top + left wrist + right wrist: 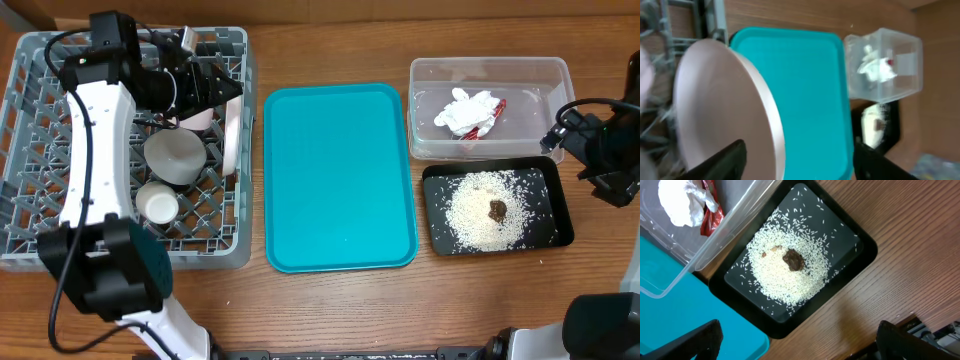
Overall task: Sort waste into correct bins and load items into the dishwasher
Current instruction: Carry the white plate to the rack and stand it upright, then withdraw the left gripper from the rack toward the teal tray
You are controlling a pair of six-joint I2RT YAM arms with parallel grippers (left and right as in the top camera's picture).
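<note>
The grey dish rack [30,150] holds a pale grey bowl [172,155], a small white cup [157,205], a pink-sided dish [198,120] and the large white plate [233,135] standing on edge at its right side. My left gripper [228,88] is open just above the plate, whose rim [715,100] lies between the spread fingers [800,162]. Chopsticks are not visible. The clear tub [490,68] holds the tissue [465,110] and red wrapper [495,112]. The black tray [560,215] holds rice [785,275] and a brown lump [793,260]. My right gripper [805,340] is open and empty above the table by the black tray.
The teal serving tray [340,180] lies between the rack and the two bins, with nothing on it. The right arm [600,150] hangs at the table's right edge beside the tub. Bare wood shows in front of the black tray [880,295].
</note>
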